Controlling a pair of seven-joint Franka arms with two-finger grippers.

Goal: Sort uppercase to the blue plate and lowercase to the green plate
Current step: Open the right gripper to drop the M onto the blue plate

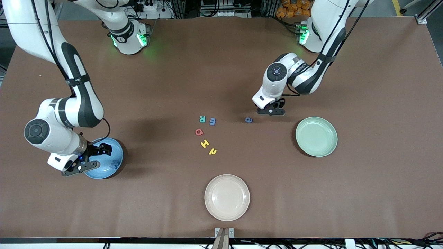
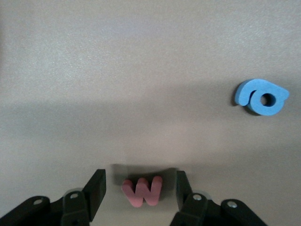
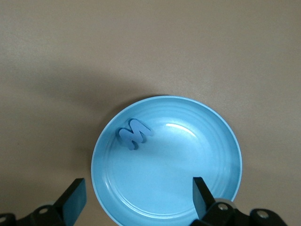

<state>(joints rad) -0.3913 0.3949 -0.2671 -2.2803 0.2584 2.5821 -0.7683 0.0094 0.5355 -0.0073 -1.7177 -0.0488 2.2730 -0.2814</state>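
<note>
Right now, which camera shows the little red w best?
The left wrist view: the red w lies big and clear between the left end effector's open fingers. The front view hides it under that end effector; the right wrist view misses it.

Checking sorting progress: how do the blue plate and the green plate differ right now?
The blue plate holds one blue letter; the green plate holds nothing. The right gripper is open over the blue plate; the left gripper is beside the green plate, around a red w on the table. Both are round, rimmed and the same size.
</note>
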